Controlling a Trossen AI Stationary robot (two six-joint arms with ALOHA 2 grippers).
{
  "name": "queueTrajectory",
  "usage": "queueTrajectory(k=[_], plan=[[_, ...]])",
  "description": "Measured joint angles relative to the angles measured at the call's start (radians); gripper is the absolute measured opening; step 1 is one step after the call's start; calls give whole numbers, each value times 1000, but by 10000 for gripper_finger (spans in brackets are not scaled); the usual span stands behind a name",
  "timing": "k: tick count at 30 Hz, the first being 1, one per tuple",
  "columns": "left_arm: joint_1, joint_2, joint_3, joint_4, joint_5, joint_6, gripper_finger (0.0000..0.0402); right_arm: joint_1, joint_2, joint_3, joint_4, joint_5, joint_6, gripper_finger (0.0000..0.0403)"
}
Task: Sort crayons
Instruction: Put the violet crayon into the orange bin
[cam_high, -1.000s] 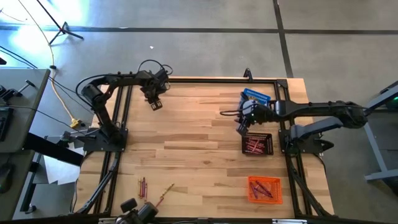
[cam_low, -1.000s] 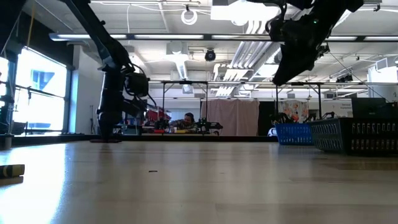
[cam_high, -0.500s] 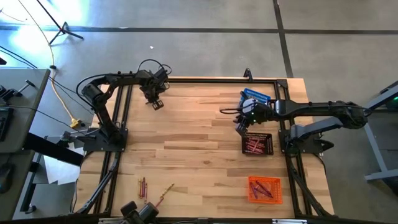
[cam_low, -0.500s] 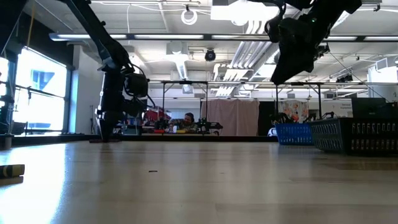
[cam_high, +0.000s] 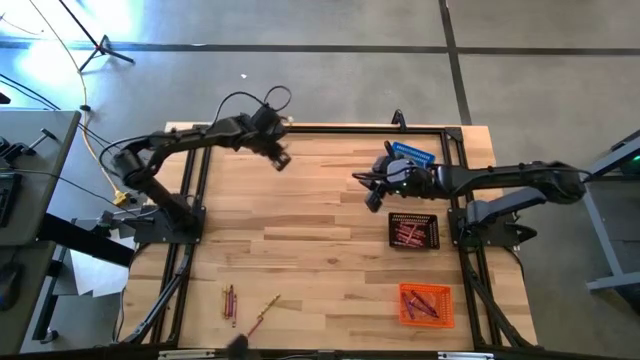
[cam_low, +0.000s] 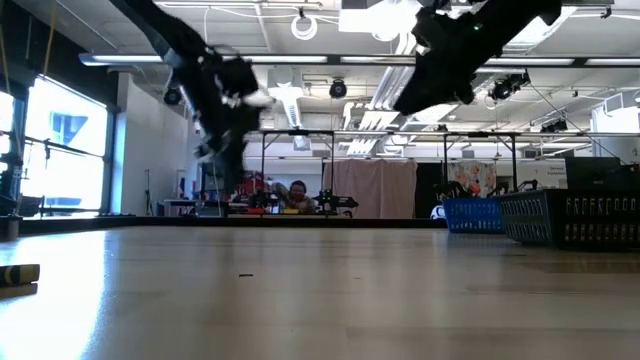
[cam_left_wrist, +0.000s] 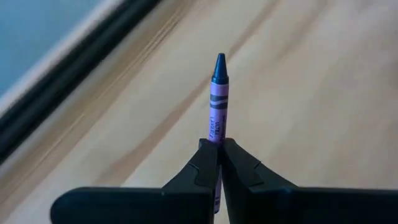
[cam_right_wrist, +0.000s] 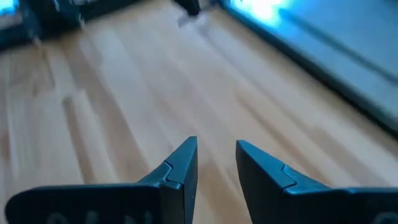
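Swung rightward along the upper edge of the high view since a second ago: left hand (cam_high: 281, 158), now upper centre of the frame, above the desk (cam_high: 320, 230). Clamped shut on a purple crayon (cam_left_wrist: 218, 93), held between both fingers (cam_left_wrist: 202, 165) with the dark tip pointing away past them, over bare wood. Shifted slightly leftward too: right hand (cam_high: 372, 196), right of centre in the high view, just left of the blue basket (cam_high: 411, 156). Jaws parted with a clear gap in the right wrist view, nothing between them. Below that hand in the high view, a black basket (cam_high: 414, 231) with reddish crayons (cam_high: 409, 234) inside. Lower right, an orange basket (cam_high: 426, 303) holding more. Lower left of the desk, loose crayons (cam_high: 231, 300) lying flat, another (cam_high: 264, 312) just beside them.
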Motion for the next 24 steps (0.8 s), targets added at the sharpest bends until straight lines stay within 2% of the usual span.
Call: queueTrajectory(k=[4, 7, 12, 15, 20, 24], plan=[[-139, -69, -18, 185, 42, -63, 1, 27, 28, -43, 255, 14, -48, 97], [-254, -107, -37, 306, 17, -101, 0, 43, 47, -93, 420, 10, -60, 97], [-435, -113, -46, 386, -42, -130, 0, 49, 66, -156, 617, 9, -36, 97], [-519, -114, -45, 438, -110, -146, 0, 49, 70, -175, 669, -22, -37, 97], [-615, -114, -45, 517, -310, -154, 0, 60, 71, -177, 703, -104, -34, 97], [-649, -114, -45, 544, -378, -177, 0, 69, 71, -177, 705, -123, -30, 97]])
